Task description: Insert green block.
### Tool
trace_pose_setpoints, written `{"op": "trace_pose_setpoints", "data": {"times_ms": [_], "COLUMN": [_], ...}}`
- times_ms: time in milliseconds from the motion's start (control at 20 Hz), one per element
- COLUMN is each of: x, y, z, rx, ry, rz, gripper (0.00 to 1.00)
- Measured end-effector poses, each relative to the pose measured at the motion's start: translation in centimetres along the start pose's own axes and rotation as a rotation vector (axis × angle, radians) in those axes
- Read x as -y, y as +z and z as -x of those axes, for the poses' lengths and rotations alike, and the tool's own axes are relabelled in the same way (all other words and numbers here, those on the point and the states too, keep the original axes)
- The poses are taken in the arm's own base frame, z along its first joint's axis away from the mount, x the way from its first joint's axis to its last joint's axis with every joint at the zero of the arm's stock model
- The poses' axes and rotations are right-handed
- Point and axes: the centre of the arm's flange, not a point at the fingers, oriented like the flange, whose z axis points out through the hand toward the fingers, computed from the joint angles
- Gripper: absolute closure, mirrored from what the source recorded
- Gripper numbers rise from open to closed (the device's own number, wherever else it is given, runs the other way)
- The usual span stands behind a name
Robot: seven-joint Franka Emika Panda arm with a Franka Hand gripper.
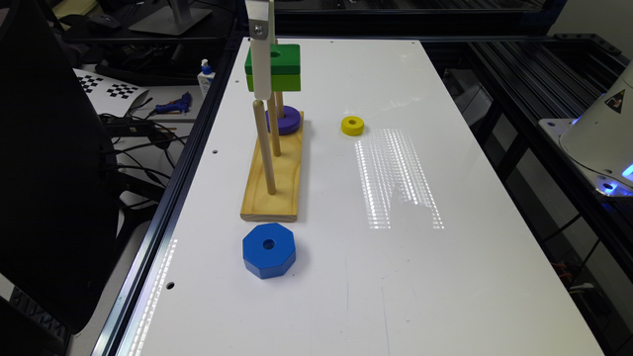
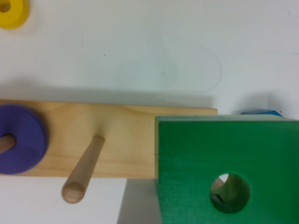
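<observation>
- Nearest the wrist camera, the square green wooden block (image 2: pixel 205 158) with a round centre hole hangs high above the pale wooden peg board (image 1: pixel 277 173).
- White gripper (image 1: pixel 261 54) grasps the block's side; whether its fingers are clenched cannot be told.
- Purple ring (image 1: pixel 289 121) sits on the far peg.
- Yellow ring (image 1: pixel 352 125) and blue octagonal block (image 1: pixel 269 250) lie on the white table (image 1: pixel 445 277).

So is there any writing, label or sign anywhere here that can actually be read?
Nothing can be read as words.
White bottle with blue cap: a dark brand mark, too blurred to read.
White robot base: a black triangular warning sign, a symbol with no legible text.
Checkerboard sheets: a black-and-white pattern, no writing.
Green square wooden block and the other blocks: unmarked.
</observation>
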Motion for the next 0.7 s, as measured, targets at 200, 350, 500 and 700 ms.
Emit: {"op": "trace_pose_setpoints", "data": {"times_ms": [200,350,500,700], "x": [0.0,0.0,0.0,0.0], "y": [0.1,0.9,1.7,2.1], "z": [0.0,-0.1,-0.2,-0.2], "rx": [0.001,0.008,0.013,0.016], "ry": [0.0,0.001,0.001,0.001], "rz": [0.001,0.008,0.012,0.014], "gripper": [1.0,1.0,1.0,1.0]}}
